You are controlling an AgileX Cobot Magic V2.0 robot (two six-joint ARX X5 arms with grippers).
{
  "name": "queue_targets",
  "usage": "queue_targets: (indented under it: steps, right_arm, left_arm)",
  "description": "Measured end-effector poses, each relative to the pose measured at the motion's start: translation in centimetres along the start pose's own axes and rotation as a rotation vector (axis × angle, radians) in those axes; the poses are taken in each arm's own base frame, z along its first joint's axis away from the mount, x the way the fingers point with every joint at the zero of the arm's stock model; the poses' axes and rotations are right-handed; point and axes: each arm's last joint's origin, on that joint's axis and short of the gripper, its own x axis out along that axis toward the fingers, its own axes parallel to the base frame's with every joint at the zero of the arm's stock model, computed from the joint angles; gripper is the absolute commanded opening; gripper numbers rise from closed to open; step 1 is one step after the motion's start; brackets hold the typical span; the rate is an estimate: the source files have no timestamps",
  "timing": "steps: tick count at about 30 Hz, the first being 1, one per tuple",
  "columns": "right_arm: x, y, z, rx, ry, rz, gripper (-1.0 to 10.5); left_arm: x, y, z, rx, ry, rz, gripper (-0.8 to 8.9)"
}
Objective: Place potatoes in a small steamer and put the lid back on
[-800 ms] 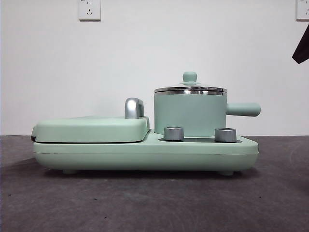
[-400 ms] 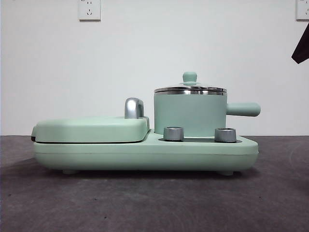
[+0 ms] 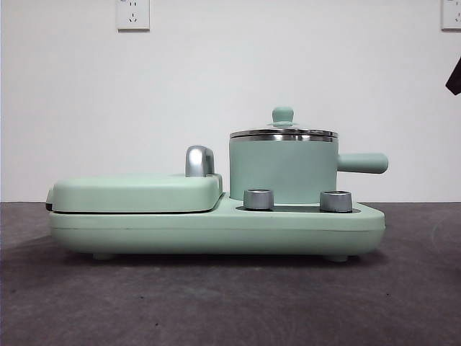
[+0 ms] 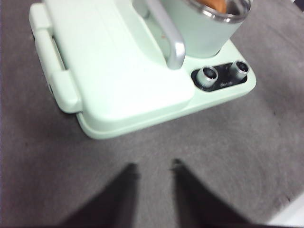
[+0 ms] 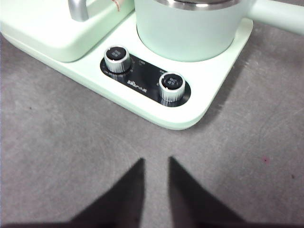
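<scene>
A mint-green cooking appliance (image 3: 216, 227) sits on a dark grey table (image 3: 216, 303) in front of a plain white wall (image 3: 216, 94). The small steamer (image 3: 283, 169) stands upright on the appliance's right half, its stubby handle (image 3: 362, 163) sticking out to the right. The lid (image 3: 283, 132) rests flat on the steamer's steel rim, its green knob on top. In the left wrist view a sliver of orange, the potatoes (image 4: 214, 4), shows inside the steamer through the glass.

Beside the steamer, the appliance's left half is covered by a flat, closed grill plate (image 3: 137, 193) with a chrome handle (image 3: 200, 161) rising just beside the pot. 2 steel dials (image 3: 258, 199) stand on a black panel directly in front of the steamer. 2 wall sockets (image 3: 133, 14) sit high on the wall.

The left gripper (image 4: 153, 166) hangs above bare table near the grill plate's corner, jaws slightly apart and holding nothing. The right gripper (image 5: 156, 162) hangs above bare table in front of the dials, jaws also slightly apart with nothing between them. Both are well clear of the steamer. In the front view only a black tip shows at the right edge.
</scene>
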Motion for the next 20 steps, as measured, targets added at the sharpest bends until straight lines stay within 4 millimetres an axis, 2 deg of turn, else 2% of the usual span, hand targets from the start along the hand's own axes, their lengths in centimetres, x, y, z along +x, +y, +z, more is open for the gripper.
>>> queue_targets:
  steps: [15,18,20]
  right_arm:
    - [0.0,0.0,0.2,0.009,-0.021,0.003,0.1]
    - [0.0,0.0,0.2,0.009,-0.021,0.003,0.1]
    - [0.0,0.0,0.2,0.009,-0.021,0.003,0.1]
  left_arm:
    - [-0.3,-0.1,-0.2,0.018,-0.004,0.002,0.07]
    - [-0.4,0.1,-0.4,0.093,-0.106,0.042,0.07]
    - [-0.3,0.8,-1.5,0.128,-0.22,0.122,0.07]
